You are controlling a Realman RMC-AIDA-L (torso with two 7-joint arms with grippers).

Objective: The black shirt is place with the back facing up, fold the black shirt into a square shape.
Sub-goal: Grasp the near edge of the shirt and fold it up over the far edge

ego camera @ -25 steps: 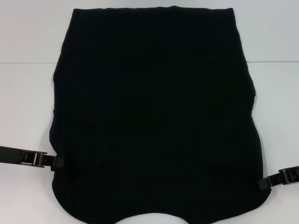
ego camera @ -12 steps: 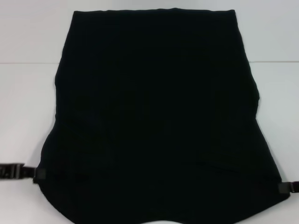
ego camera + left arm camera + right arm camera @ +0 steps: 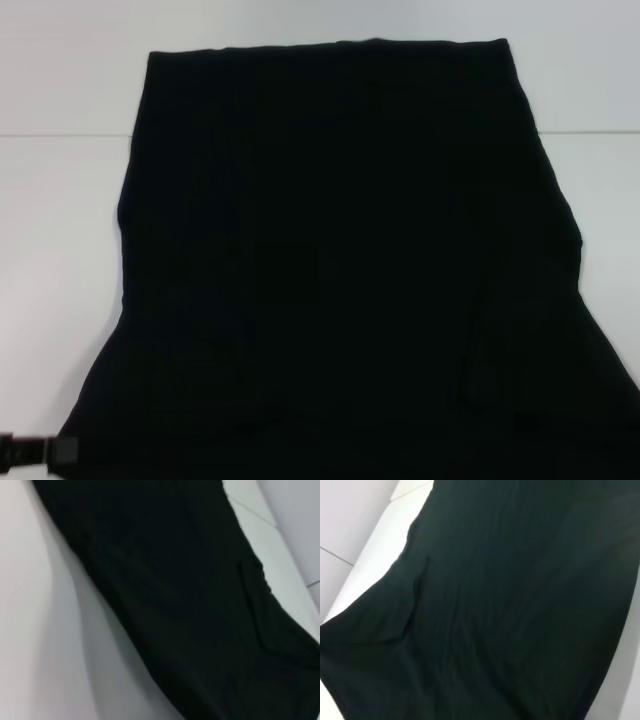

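At the near left corner of your head view, the left gripper [image 3: 62, 450] sits at the near left edge of the black shirt [image 3: 340, 270]; it is clenched on the cloth. Your right gripper is clenched on the cloth too. The shirt fills most of the white bench [image 3: 60, 250], its near part running wide past the near and right edges of the head view. It narrows toward the far side, where its straight far edge lies across the bench. A soft crease runs down its right part.
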